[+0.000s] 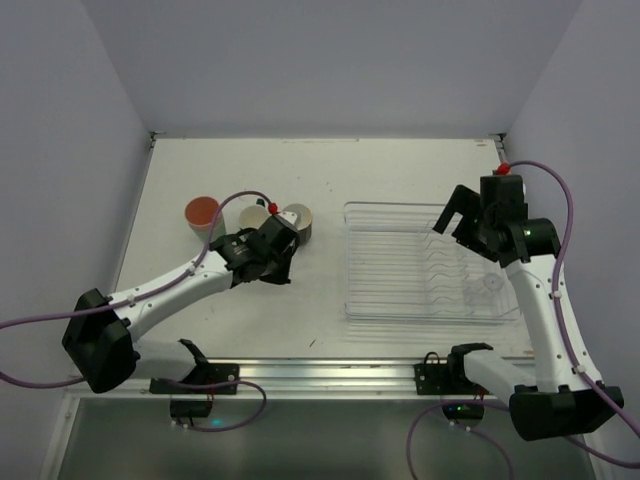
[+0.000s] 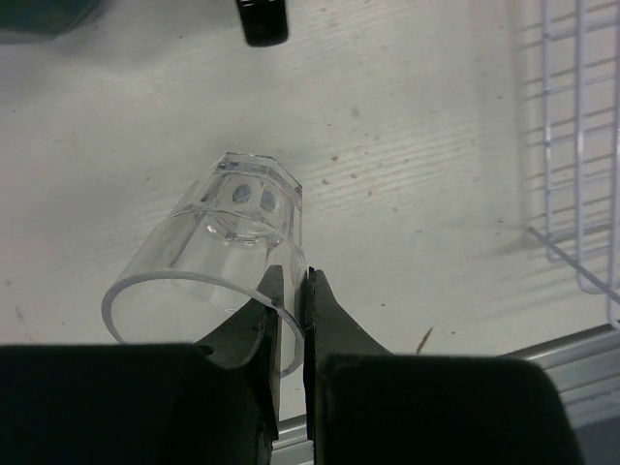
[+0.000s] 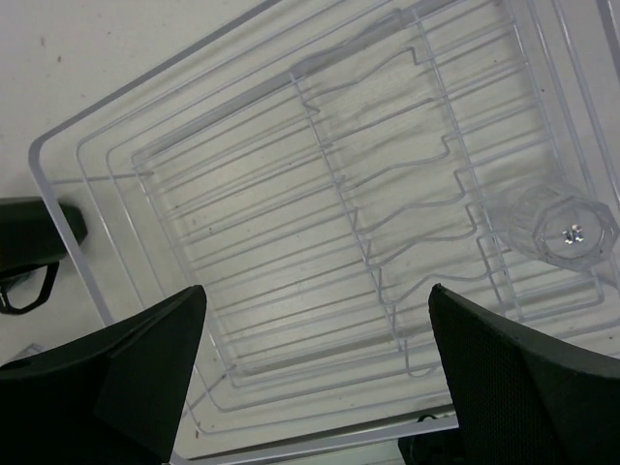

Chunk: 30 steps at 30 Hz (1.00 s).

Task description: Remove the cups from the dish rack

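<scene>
Clear glass (image 2: pixel 228 242), one: held out over the table (image 1: pixel 330 170) left of the dish rack (image 1: pixel 385 260), tilted, its long axis running from the open mouth, nearest the wrist, down and away to the faceted base. Whether the base touches the tabletop cannot be told. The left gripper (image 2: pixel 294 291) is clenched on the rim, one finger inside the mouth and one outside. Second clear glass (image 3: pixel 562 228), one: in the rack's near right part, mouth down, faceted base up. Rack otherwise shows only its ribbed dividers. The right gripper (image 3: pixel 315 373) hangs over the rack with its fingers spread wide, grasping nothing. On the table far left of the rack, a pink tumbler (image 1: pixel 202 212), a cream tumbler (image 1: pixel 253 218) and a darker cup (image 1: pixel 298 222) stand upright in a row, mouths up.
</scene>
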### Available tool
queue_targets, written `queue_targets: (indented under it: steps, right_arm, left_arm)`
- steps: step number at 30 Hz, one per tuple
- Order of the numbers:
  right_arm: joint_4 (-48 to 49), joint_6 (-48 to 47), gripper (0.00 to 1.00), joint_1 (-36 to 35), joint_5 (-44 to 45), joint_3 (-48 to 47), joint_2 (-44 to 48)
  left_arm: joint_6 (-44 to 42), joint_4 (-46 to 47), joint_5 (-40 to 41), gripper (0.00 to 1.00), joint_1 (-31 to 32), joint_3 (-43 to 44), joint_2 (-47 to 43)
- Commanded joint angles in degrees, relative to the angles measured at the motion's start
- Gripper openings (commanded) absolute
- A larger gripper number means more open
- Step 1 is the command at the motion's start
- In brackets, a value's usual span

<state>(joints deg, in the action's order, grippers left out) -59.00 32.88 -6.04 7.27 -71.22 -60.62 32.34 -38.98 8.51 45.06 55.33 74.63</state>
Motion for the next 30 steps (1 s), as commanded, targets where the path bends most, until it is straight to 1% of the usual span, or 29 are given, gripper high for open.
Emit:
queue_targets:
  steps: [1, 7, 10, 16, 18, 19, 21, 24, 25, 26, 27, 30]
  right_arm:
    - [-1.73, -0.37, 0.99, 0.33, 3.20, -1.02, 0.07]
    - [-1.82, 0.60, 0.99, 0.33, 1.78, -1.03, -1.17]
    - [-1.90, 0.08, 0.99, 0.33, 2.40, -1.11, -1.34]
    - [-2.17, 0.07, 0.99, 0.59, 3.72, -0.76, -0.99]
    - [-2.60, 0.60, 0.99, 0.68, 3.02, -0.76, -1.08]
    - [-2.70, 0.78, 0.99, 0.68, 2.58, -0.76, -0.90]
    - [-2.61, 0.87, 0.99, 0.68, 2.14, 0.02, -0.64]
    - [-2.43, 0.87, 0.99, 0.68, 2.49, 0.99, -0.55]
    - [-2.35, 0.87, 0.99, 0.77, 2.58, 1.08, -0.64]
    - [-2.34, 0.69, 0.99, 0.77, 2.58, 1.26, -0.81]
    - [-2.00, 0.78, 0.99, 0.77, 2.66, 1.52, -0.82]
    - [-1.38, 0.78, 0.99, 0.77, 2.05, 1.87, -0.64]
  left_arm:
    - [1.24, -4.69, 8.36, 0.00, 0.21, 1.88, 1.39]
    - [-0.34, -5.05, 7.92, 0.00, 0.73, 2.76, 6.22]
    - [-1.49, -4.96, 5.91, 0.00, 1.69, 3.55, 10.26]
    - [-2.80, -3.82, 2.57, 0.01, 2.40, 5.58, 13.08]
    - [-3.24, -3.82, 2.13, 0.05, 2.40, 6.01, 13.70]
    - [-3.51, -3.73, 1.69, 0.08, 2.40, 6.10, 14.57]
    - [-3.68, -3.65, 1.33, 0.10, 2.49, 6.02, 15.10]
    - [-3.69, -3.38, 1.86, 0.16, 2.49, 5.93, 15.37]
    - [-3.60, -3.21, 2.12, 0.27, 2.49, 5.93, 15.20]
    - [-3.34, -3.03, 2.38, 0.34, 2.49, 5.93, 15.11]
    - [-3.25, -2.59, 2.04, 0.37, 2.49, 5.93, 14.93]
    - [-3.16, -2.59, 2.21, 0.39, 2.49, 6.45, 15.28]
